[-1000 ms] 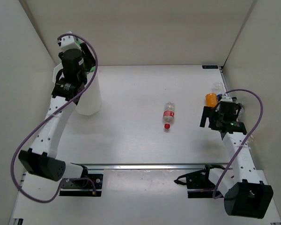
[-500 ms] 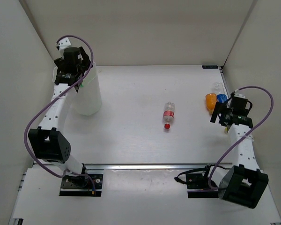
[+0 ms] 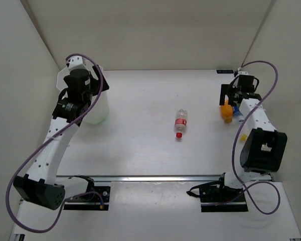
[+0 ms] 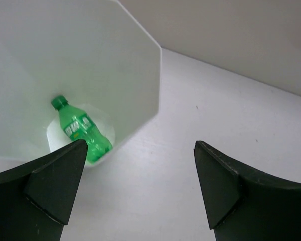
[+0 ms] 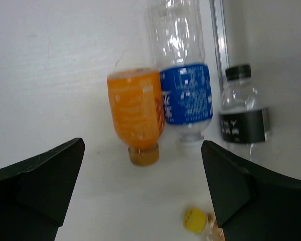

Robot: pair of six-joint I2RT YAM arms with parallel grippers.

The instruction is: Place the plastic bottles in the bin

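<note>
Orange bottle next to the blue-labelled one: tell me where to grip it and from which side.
Grip the orange bottle at its neck end, coming straight down from above. It lies on its side with its body against the blue-labelled bottle; only where both taper does a gap seem wide enough for a finger.

Overhead, the left arm (image 3: 60,131) hides most of the tall translucent white bin (image 3: 101,104) from you. Left wrist: bin rim cut by top and left edges; label on the green plastic bottle (image 4: 80,129) blurred. Right wrist: clear blue-labelled bottle (image 5: 183,75) cut at top; print on the clear black-labelled bottle (image 5: 243,120) unreadable.
</note>
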